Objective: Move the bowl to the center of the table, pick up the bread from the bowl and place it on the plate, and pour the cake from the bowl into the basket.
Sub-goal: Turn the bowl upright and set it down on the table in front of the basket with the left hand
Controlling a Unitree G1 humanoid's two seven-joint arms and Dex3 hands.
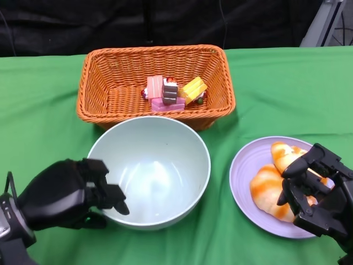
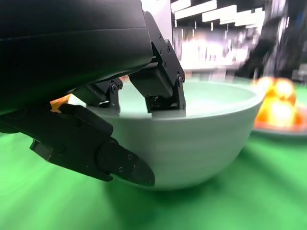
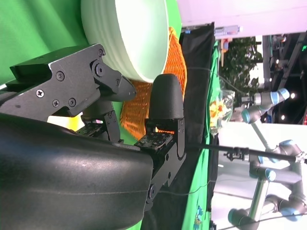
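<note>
A pale green bowl (image 1: 149, 171) sits upright and empty near the middle of the green-covered table (image 1: 49, 110), just in front of an orange wicker basket (image 1: 99, 83). Inside the basket lie several pieces of toy cake (image 1: 171, 94), pink, yellow and dark layered, clustered toward its centre.

The robot's left hand (image 1: 71, 193) straddles the bowl's near-left rim: in the left wrist view, fingers (image 2: 160, 79) hook over the edge into the bowl (image 2: 192, 139) while the thumb is beside the outer wall below.

To the bowl's right, apart from it, a lilac plate (image 1: 245, 165) carries two golden pieces of bread (image 1: 267, 187), lying side by side. The right hand (image 1: 317, 190) hovers over the plate's right side, its fingers curled loosely above the bread; whether they touch it cannot be told. The right wrist view shows the fingers (image 3: 165, 98) apart with nothing between them, the bowl (image 3: 139, 38) and basket (image 3: 175, 62) beyond.

Behind the table hangs a black backdrop (image 1: 165, 22).
</note>
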